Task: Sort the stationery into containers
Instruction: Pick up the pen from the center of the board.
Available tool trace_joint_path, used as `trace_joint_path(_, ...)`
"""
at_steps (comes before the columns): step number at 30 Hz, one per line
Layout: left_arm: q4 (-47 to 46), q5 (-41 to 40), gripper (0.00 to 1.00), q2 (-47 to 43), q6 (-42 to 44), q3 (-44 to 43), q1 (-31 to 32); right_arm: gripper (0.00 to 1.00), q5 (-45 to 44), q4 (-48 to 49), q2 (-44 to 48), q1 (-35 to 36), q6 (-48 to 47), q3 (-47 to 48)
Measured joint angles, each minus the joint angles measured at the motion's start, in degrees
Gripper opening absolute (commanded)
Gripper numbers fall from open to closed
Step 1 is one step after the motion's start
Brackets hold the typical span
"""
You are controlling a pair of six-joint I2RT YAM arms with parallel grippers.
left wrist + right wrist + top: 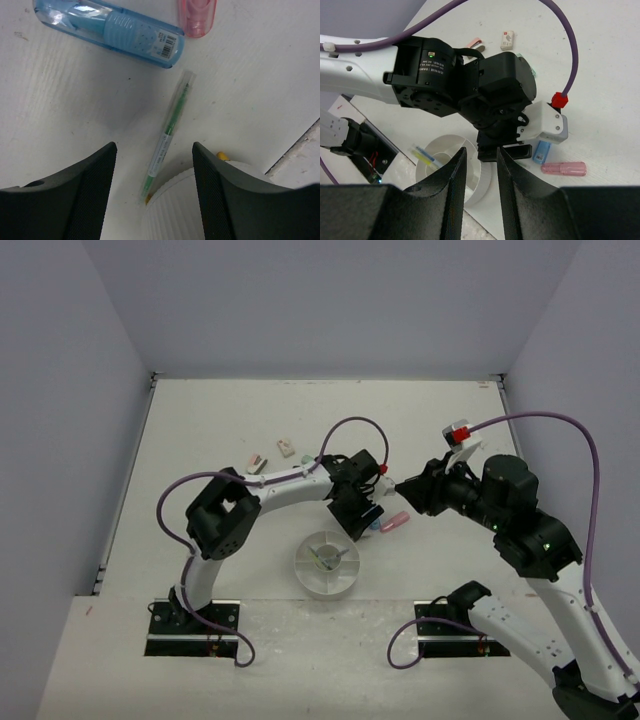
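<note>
Right now the left gripper (153,147) is hanging spread wide and empty over a thin green pen (167,137). The pen is lying on the table (60,100), its lower end just beside the ribbed wall of the white dish (180,210). Grey print is running along the pen's barrel, too small to read. Beyond it a blue highlighter (112,27) is showing a barcode label (168,44), with a pink highlighter (196,15) lying near. The right gripper (481,155) is holding nothing, its jaws standing slightly apart.

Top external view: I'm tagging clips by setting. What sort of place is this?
Probably a robotics lab test cell: a white tabletop enclosed by plain lavender walls, with a white-and-black left arm and right arm bolted at its near edge.
</note>
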State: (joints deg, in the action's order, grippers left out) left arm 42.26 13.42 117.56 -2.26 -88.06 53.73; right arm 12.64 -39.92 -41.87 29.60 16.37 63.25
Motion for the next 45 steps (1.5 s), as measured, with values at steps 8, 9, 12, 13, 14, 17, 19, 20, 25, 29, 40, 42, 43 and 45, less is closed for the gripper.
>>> trace_joint_path(8, -0.6, -1.6, 0.64, 0.0, 0.2, -0.2, 1.7, 0.32, -0.2, 0.0, -0.1, 0.0, -0.3, 0.0)
trace_joint_path(9, -0.9, -2.2, 0.64, 0.0, 0.2, -0.2, 1.9, 0.32, -0.2, 0.0, -0.1, 0.0, -0.4, 0.0)
trace_joint_path(12, -2.0, -4.3, 0.63, 0.0, 0.2, -0.1, 2.6, 0.32, -0.2, 0.0, -0.1, 0.0, -0.4, 0.0)
trace_joint_path(13, -2.5, -5.3, 0.61, 0.0, 0.2, 0.0, 2.9, 0.32, -0.2, 0.0, -0.1, 0.0, -0.4, 0.0)
trace_joint_path(14, -3.1, -6.2, 0.59, 0.0, 0.2, 0.1, 3.3, 0.32, -0.2, 0.0, -0.1, 0.0, -0.4, 0.0)
trace_joint_path(17, -4.2, -7.9, 0.56, 0.5, 0.2, 0.2, 4.5, 0.32, -0.2, 0.0, -0.1, 0.0, -0.4, 0.0)
trace_joint_path(19, -4.9, -8.6, 0.56, 1.0, 0.2, 0.5, 5.2, 0.33, -0.4, 0.0, -0.1, 0.0, -0.4, 0.0)
trace_joint_path(20, -5.2, -8.8, 0.54, 1.2, 0.2, 0.9, 5.5, 0.33, -0.6, 0.0, -0.1, 0.0, -0.4, 0.0)
trace_joint_path(25, -7.1, -10.0, 0.4, 1.2, 0.4, 2.6, 6.2, 0.33, -1.3, 0.0, 0.1, 0.0, -0.4, 0.0)
trace_joint_path(29, -9.6, -11.3, 0.19, 0.3, 0.1, 4.6, 6.3, 0.33, -1.3, 0.0, 0.3, 0.0, -0.4, 0.0)
trace_joint_path(40, -13.0, -15.5, 0.0, -1.0, -1.4, 7.1, 6.2, 0.39, -1.7, -0.1, 0.9, 0.0, -0.4, 0.6)
trace_joint_path(42, -13.0, -15.9, 0.0, -1.0, -1.9, 7.1, 5.8, 0.44, -1.7, -0.2, 1.1, 0.0, -0.4, 0.9)
trace_joint_path(43, -13.0, -16.1, 0.0, -1.0, -2.3, 7.0, 5.6, 0.45, -1.8, -0.2, 1.2, 0.0, -0.3, 1.2)
trace_joint_path(45, -12.6, -16.4, 0.0, -1.0, -3.1, 6.7, 4.9, 0.49, -2.3, -0.3, 1.2, 0.0, -0.1, 1.7)
